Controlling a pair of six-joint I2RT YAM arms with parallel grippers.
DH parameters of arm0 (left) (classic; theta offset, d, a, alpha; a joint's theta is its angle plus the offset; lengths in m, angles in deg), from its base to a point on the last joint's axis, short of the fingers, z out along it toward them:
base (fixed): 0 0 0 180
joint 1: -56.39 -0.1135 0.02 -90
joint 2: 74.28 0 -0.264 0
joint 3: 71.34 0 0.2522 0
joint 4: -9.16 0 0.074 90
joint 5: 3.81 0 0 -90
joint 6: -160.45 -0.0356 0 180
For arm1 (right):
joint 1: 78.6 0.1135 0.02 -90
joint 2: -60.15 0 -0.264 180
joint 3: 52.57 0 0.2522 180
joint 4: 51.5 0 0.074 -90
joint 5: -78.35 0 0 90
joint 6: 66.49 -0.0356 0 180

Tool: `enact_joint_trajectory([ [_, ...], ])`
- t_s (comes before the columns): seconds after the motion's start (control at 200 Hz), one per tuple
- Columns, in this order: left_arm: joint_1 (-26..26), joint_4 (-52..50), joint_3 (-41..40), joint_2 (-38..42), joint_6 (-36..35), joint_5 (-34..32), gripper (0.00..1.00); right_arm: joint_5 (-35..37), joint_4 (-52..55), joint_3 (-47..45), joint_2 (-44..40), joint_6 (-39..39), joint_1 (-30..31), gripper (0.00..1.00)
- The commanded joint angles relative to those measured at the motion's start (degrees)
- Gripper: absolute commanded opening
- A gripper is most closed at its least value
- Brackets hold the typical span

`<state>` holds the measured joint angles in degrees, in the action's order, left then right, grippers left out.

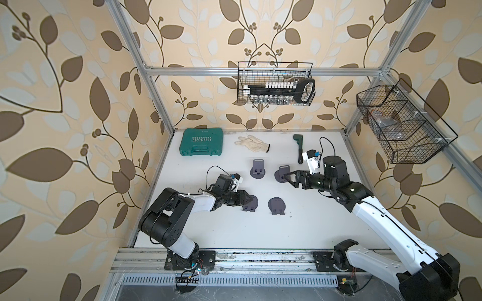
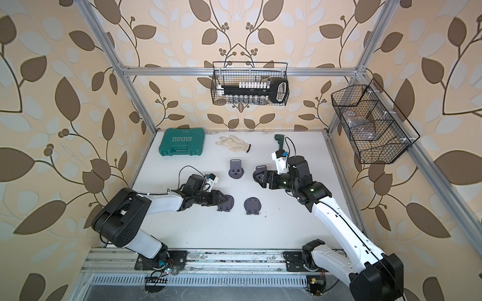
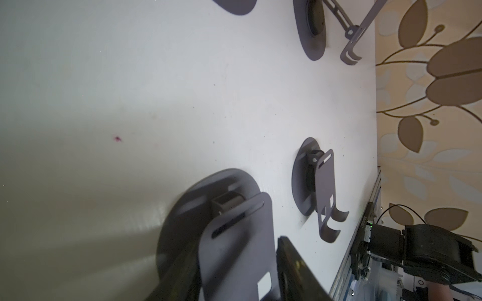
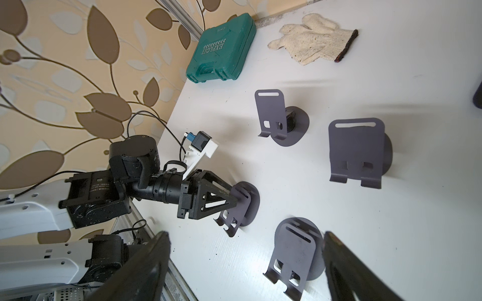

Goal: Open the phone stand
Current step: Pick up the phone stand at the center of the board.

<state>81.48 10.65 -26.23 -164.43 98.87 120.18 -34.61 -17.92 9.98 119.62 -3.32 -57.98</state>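
Your left gripper [image 4: 232,202] straddles the tilted plate of the matte grey, round-based sheet-metal phone stand [image 3: 234,247], near-left on the smooth white table [image 1: 313,221]. I cannot tell whether it is clamped. Your right gripper [image 1: 287,177] gapes, empty.

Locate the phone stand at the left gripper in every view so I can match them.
Both top views: phone stand at the left gripper, left of centre on the table.
Left wrist: the stand nearest the camera, between the gripper's fingers.
Right wrist: stand at the left gripper's tip.
Shared landmark: the neighbouring stand beside it, untouched.
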Motion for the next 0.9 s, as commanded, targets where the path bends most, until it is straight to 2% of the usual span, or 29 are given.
enact_joint_trajectory([
  [0.0,-0.04,-0.13,1.61,-1.51,-2.32,1.24,0.47,-0.57,-1.29,-1.57,0.21,-0.52,0.27,0.87],
  [0.165,-0.30,-2.58,2.87,-3.97,-3.70,1.83,0.39,-0.59,-2.22,-2.93,0.39,-0.90,0.30,0.87],
  [0.41,-0.27,-3.01,3.54,-7.53,-3.03,3.09,0.00,-0.15,-3.13,-4.31,0.04,-0.76,0.30,0.87],
  [0.65,-0.28,-3.28,3.00,-5.08,0.14,4.47,0.00,-0.70,-3.38,-4.64,-0.09,-0.25,0.27,0.85],
  [0.77,-0.30,-3.43,2.18,0.78,5.35,5.50,0.00,-2.01,-3.40,-5.64,-0.94,-0.31,0.25,0.82],
  [0.895,-0.62,-8.30,3.28,9.22,8.80,6.56,0.00,-3.31,-3.38,-7.24,-2.57,-0.85,0.20,0.78],
])
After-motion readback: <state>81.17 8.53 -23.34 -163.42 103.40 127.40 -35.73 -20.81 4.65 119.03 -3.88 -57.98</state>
